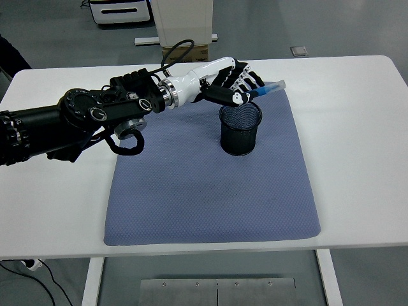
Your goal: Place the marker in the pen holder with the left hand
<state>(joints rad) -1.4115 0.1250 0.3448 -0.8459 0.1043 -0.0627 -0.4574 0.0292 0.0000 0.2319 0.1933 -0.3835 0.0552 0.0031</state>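
- One arm shows, the left, reaching in from the left edge over the white table [357, 127] and the blue mat [191, 191].
- Left hand [234, 81] is clenched around the marker [269, 88], just above the far rim of the holder [240, 129].
- Marker is blue, lying nearly level, its pale tip sticking out to the right past the fingers [248, 80].
- Holder is a black mesh cup, upright on the mat's far right part.
- Marker is not inside the holder; it hangs over the rim in the hand's grip.
- Beyond the table stands a white cabinet [182, 19] on the grey floor.
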